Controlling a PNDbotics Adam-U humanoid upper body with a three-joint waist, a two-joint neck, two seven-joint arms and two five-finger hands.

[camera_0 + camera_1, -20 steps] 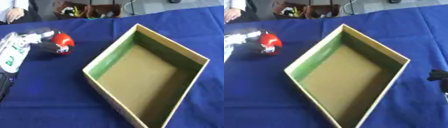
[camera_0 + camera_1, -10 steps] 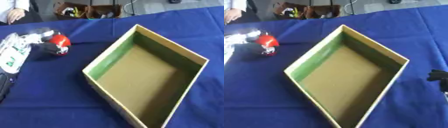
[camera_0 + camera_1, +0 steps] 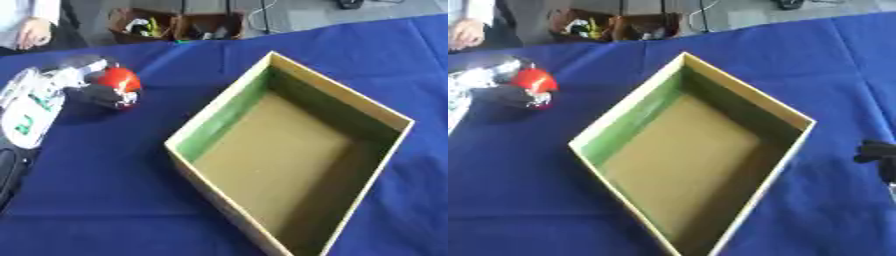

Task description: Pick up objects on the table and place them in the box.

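A round red object [image 3: 119,80] sits at the table's left, a dark shadow beneath it. My left hand [image 3: 77,76], silver at the end of a white forearm with green marks, comes in from the left and curls round its left side. The open cardboard box [image 3: 220,111] lies askew in the middle, with a green inner wall on its left and a bare brown floor. My right hand [image 3: 878,154] shows only as a black shape at the right edge, apart from the box.
The blue cloth [image 3: 105,200] covers the table. Brown crates [image 3: 175,24] of small items stand on the floor past the far edge. A dark part of my arm [image 3: 9,172] lies at the lower left edge.
The left hand and the red object have shifted only slightly, a touch upward. The box and the right hand stay where they were.
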